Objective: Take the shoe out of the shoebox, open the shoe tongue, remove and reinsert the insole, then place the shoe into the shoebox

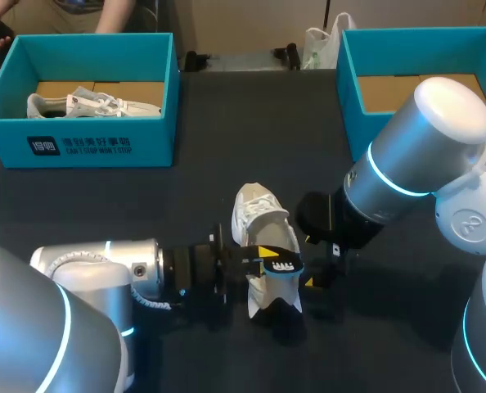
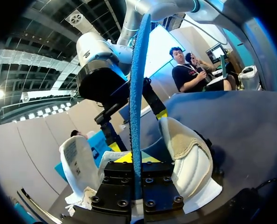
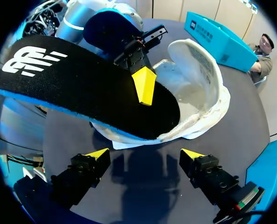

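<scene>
Left jaws: mid-bench, low over the shoe, clamped together on the insole [image 1: 281, 264], one pad on each face.
Insole: out of the shoe [image 1: 262, 223] and held up just above it. Black fabric on top, blue foam underneath. We can't tell if its toe end touches the shoe.
Shoe: white trainer sitting mid-bench between our two arms, mouth wide open and the tongue looks pulled up out of the way.
Right jaws: wide apart, gripping nothing, low and just beside the shoe, pointing at it.
How the insole handles: we reckon it's feather-light and floppy, so it'll droop or buckle if pushed from far back. A pinch near the heel end, toe fed in first, seems the way.
How the shoe handles: light, soft upper that will squash, stiffer sole. It'll probably skid on the bench when the insole pushes in, so the heel collar looks like the spot to hold.
Boxes: left shoebox [image 1: 79, 131] holds another white shoe [image 1: 92, 104]; right shoebox [image 1: 366, 123] shows bare cardboard. Both are well apart from our shoe.
</scene>
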{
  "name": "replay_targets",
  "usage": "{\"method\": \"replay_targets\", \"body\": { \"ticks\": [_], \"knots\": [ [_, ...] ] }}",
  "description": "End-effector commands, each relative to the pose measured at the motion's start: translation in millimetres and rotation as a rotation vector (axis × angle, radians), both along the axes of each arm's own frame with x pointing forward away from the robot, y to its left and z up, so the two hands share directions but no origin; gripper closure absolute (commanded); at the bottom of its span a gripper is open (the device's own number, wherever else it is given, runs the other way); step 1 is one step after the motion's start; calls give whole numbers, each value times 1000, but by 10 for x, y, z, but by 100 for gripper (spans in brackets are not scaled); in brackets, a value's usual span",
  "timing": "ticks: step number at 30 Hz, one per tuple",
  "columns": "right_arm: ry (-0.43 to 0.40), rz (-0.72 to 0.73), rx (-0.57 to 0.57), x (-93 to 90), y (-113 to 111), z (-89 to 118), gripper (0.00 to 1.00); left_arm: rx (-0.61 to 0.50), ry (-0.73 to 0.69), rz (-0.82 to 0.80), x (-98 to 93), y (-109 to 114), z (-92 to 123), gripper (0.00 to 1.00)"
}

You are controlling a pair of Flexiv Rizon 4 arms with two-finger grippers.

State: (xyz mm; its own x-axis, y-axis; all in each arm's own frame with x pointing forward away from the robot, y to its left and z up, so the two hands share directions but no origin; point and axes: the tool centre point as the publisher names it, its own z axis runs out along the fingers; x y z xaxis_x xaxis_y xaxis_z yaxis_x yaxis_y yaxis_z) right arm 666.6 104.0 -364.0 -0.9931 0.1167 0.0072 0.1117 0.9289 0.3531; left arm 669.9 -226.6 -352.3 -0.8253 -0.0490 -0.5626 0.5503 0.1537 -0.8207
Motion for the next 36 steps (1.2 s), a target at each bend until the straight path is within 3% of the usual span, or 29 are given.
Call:
{"method": "replay_targets", "body": {
  "ticks": [1, 11, 17, 21, 36],
  "knots": [
    [-2, -1, -3, -8, 12, -8, 0, -2, 2, -10, -27, 37, 16, 100],
    [-2, -1, -3, -8, 12, -8, 0, -4, -3, -20, -57, 57, 50, 98],
    [-2, -1, -3, -8, 12, -8, 0, -3, -2, -22, -63, 65, 78, 76],
    [-2, -1, -3, -8, 12, -8, 0, -2, -3, -25, -73, 62, 105, 69],
    [-2, -1, -3, -8, 12, -8, 0, 4, -17, -27, -116, 79, 246, 76]
  ]
}}
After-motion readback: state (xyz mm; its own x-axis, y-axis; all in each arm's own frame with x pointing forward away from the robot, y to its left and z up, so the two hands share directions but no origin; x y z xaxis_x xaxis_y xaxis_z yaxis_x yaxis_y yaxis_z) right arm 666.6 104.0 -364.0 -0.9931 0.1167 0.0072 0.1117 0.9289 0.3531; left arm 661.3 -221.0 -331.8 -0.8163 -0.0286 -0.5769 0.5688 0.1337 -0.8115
